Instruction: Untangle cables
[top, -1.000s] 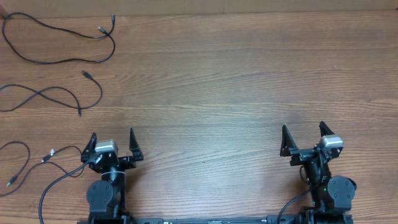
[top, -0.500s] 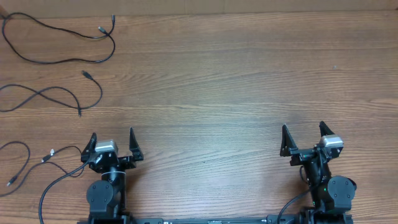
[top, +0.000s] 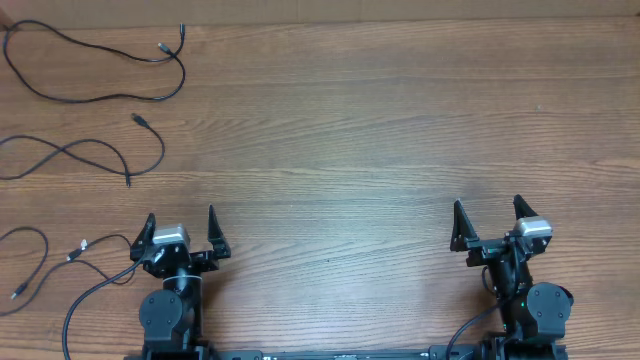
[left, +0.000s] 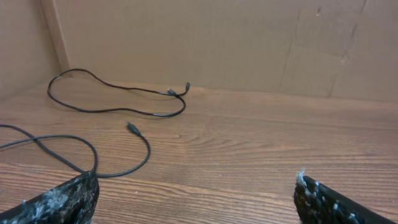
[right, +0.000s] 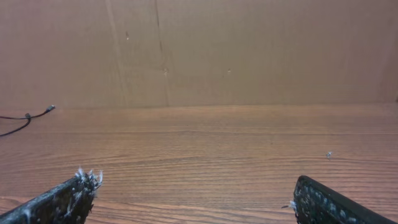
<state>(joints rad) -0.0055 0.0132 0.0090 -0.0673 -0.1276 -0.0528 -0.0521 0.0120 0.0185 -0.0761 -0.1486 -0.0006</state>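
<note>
Three thin black cables lie apart from one another at the table's left side, none crossing another. The farthest cable (top: 183, 78) loops near the back left corner, the middle cable (top: 162, 148) makes a figure-eight below it, and the nearest cable (top: 46, 250), with a silver-tipped plug, lies by the left edge. In the left wrist view the far cable (left: 124, 112) and the middle cable (left: 149, 149) show ahead to the left. My left gripper (top: 180, 225) (left: 194, 186) and right gripper (top: 487, 220) (right: 194, 183) both stand open and empty near the front edge.
A brown cardboard wall (left: 217, 37) closes off the far side of the wooden table (top: 350, 130). A thicker black arm cable (top: 75, 305) curves beside the left arm's base. One cable's plug end (right: 28, 116) shows at the far left of the right wrist view.
</note>
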